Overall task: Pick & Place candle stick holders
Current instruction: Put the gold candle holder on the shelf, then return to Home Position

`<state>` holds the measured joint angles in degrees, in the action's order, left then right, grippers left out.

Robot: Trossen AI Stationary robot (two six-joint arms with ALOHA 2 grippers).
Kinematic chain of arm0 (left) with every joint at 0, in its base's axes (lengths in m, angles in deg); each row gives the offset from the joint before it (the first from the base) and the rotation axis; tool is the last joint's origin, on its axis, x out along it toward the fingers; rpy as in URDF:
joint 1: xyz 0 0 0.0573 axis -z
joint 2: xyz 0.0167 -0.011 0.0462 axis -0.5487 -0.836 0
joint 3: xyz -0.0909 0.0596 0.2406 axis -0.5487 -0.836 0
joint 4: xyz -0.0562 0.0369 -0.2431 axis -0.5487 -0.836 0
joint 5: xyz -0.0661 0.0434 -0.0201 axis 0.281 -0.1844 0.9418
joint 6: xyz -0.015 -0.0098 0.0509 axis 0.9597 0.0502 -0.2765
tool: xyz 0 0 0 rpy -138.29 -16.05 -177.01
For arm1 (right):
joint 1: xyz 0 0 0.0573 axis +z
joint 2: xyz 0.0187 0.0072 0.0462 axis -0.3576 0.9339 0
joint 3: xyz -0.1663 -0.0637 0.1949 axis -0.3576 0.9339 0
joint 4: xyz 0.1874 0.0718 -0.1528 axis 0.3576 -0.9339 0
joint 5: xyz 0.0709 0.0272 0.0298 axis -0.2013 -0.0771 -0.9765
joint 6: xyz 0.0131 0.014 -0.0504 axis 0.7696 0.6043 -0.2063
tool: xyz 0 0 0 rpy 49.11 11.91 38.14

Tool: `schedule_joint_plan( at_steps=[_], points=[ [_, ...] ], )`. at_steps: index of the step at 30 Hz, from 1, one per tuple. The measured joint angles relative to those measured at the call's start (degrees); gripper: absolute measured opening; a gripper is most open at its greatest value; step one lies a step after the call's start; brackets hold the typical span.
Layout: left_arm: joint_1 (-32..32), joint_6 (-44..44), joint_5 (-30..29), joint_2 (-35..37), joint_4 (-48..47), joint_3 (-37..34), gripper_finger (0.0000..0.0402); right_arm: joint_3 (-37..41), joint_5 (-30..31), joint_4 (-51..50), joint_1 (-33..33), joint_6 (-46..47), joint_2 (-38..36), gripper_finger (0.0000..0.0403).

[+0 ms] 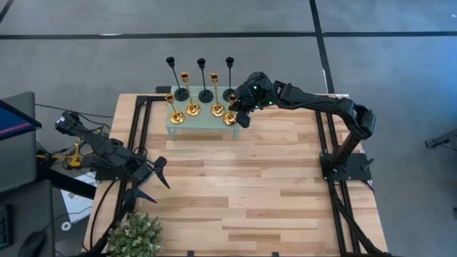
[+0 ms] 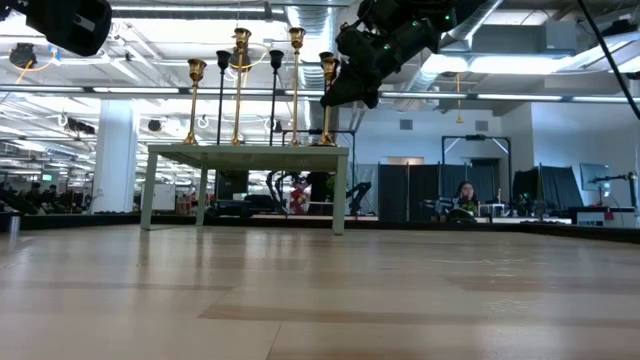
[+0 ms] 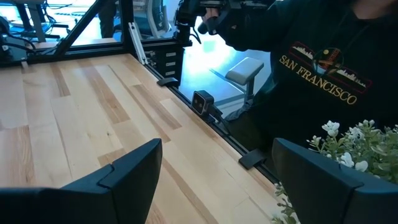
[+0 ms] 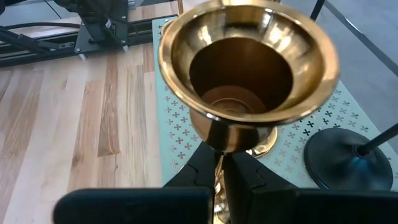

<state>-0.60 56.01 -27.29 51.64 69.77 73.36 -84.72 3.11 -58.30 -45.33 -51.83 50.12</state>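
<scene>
At near-right corner of green stand (image 1: 207, 124) | right gripper (image 4: 219, 168) clamped on gold candle stick holder (image 4: 247, 68) stem | left gripper (image 3: 214, 180) open, idle near-left | 6 other holders on stand | risk: sideways lift topples black neighbour (image 4: 341, 157).

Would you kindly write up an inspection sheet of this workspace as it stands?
Surface: wooden table, bare in the middle.
Job's things: seven candle stick holders on a small green stand at the far edge.
Clutter: potted plant at the near-left corner.
Grippers: right gripper shut on the rightmost gold holder; left gripper open, waiting at the left edge.
Cables: bundle off the left side.
Surroundings: person in a dark sweatshirt.
</scene>
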Motion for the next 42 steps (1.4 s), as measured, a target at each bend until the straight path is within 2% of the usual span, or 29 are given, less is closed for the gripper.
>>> schedule_joint_plan(
  at_steps=[6, 12, 21, 35, 42],
  points=[
    [0.01, 0.0, 0.0, 0.0, -0.04, 0.0, 0.0305, 0.0, 0.0, 0.0, -0.02, -0.02, 0.0, 0.0003],
    [0.01, 0.0, 0.0, 0.0, -0.04, 0.0, 0.0305, 0.03, 0.0, -0.06, -0.02, -0.02, 0.0, 0.0031],
    [0.01, 0.0, 0.0, 0.0, -0.09, 0.0, 0.0305, 0.17, 0.07, 0.16, -0.02, -0.28, 0.07, 0.0022],
    [0.01, 0.0, 0.0, 0.0, -0.09, 0.0, 0.0305, 0.17, 0.22, 1.13, -0.02, -1.77, -0.34, 0.0138],
    [0.01, 0.0, 0.0, -0.02, -0.09, 0.0, 0.0305, 0.09, 0.22, -4.58, -0.07, -1.68, -5.45, 0.0167]
  ],
)
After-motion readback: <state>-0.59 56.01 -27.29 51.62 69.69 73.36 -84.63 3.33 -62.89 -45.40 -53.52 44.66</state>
